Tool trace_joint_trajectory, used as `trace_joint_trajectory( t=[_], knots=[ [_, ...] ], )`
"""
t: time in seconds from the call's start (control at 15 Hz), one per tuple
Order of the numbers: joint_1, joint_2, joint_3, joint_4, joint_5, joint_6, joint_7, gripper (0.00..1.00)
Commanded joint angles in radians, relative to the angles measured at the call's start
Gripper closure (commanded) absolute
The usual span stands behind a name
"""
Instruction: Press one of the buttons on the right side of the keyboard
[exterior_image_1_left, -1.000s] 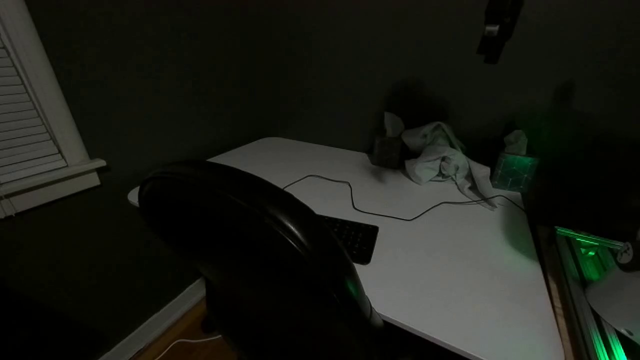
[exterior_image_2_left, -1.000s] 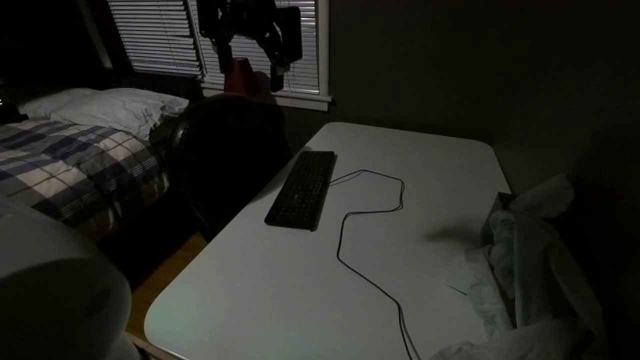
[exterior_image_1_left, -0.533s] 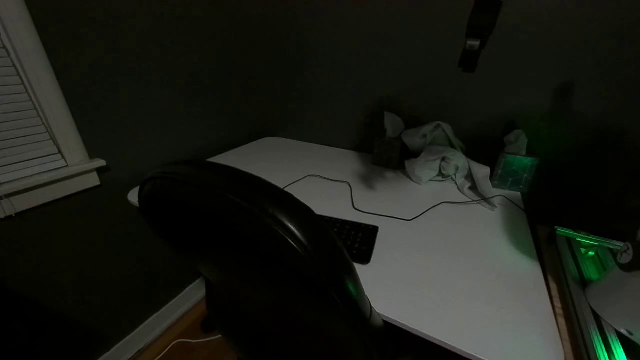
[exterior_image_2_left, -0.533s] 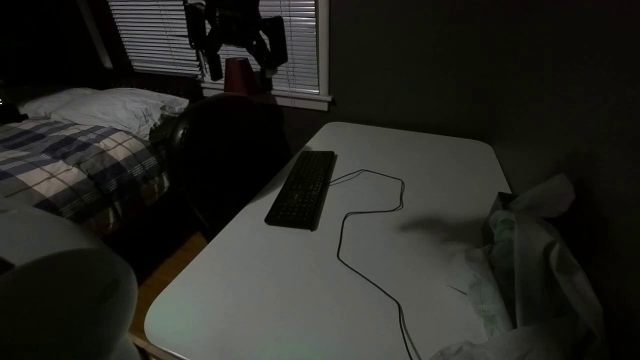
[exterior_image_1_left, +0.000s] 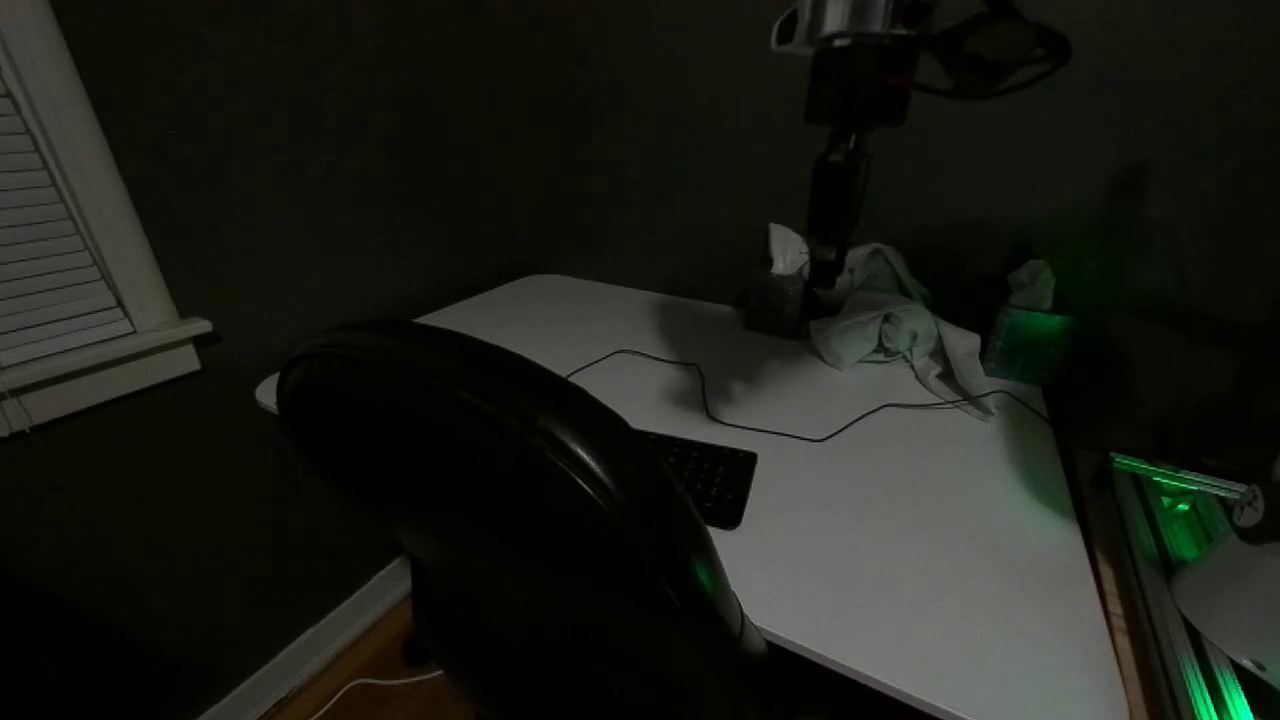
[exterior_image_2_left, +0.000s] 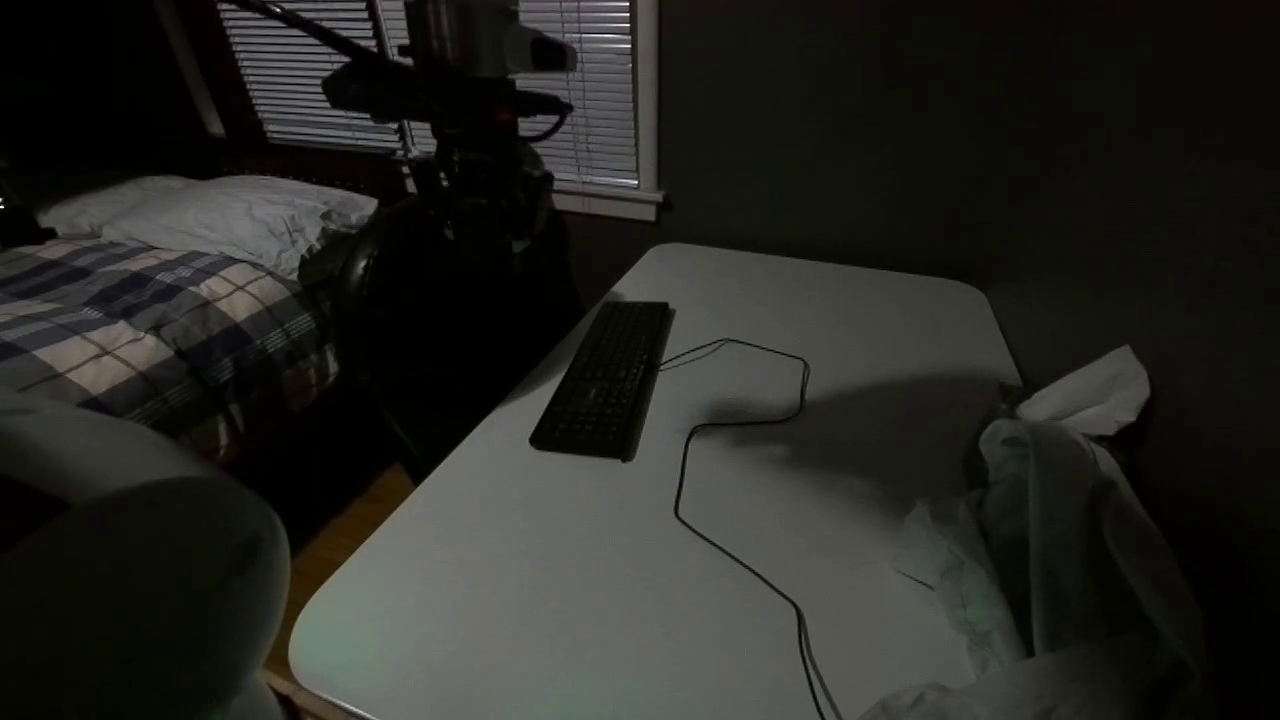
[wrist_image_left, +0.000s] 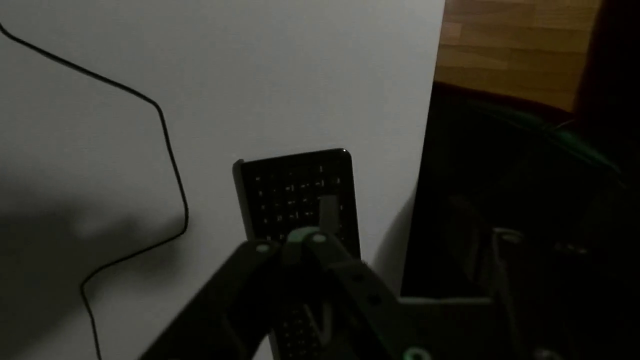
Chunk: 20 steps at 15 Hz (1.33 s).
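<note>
The black keyboard (exterior_image_1_left: 728, 480) lies flat on the white desk; the chair back hides most of it in this exterior view. The whole keyboard (exterior_image_2_left: 605, 375) shows in an exterior view, with its thin dark cord (exterior_image_2_left: 738, 560) trailing over the desk. My gripper (exterior_image_1_left: 827, 272) hangs in the air, pointing down, well above the desk. In an exterior view the gripper (exterior_image_2_left: 487, 238) is dark against the chair. In the wrist view the gripper (wrist_image_left: 407, 215) is closing its fingers with nothing between them. One finger covers part of the keyboard (wrist_image_left: 292, 187), whose near end shows.
The big black chair back (exterior_image_1_left: 480, 470) stands at the desk edge by the keyboard. A crumpled cloth (exterior_image_1_left: 880, 325) and tissue boxes (exterior_image_1_left: 775, 305) (exterior_image_1_left: 1028, 342) lie at the wall side of the white desk (exterior_image_1_left: 900, 560). The room is dark.
My gripper has come down in both exterior views, bringing more of the wrist into view. It has turned in its pose, and its shadow has spread across the desk toward the keyboard.
</note>
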Motion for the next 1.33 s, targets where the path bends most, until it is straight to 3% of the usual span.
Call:
trace_joint_trajectory(
  t=[0.0, 0.27, 0.93, 1.0, 1.27],
  knots=[
    [0.002, 0.163, 0.049, 0.054, 0.0, 0.049, 0.095, 0.73],
    [-0.001, 0.314, 0.081, 0.095, -0.021, 0.116, 0.194, 1.0],
    [0.012, 0.573, 0.057, 0.143, -0.077, 0.302, 0.359, 1.0],
    [0.012, 0.521, 0.056, 0.12, -0.054, 0.277, 0.316, 1.0],
    [0.012, 0.534, 0.053, 0.126, -0.055, 0.282, 0.317, 0.99]
  ],
)
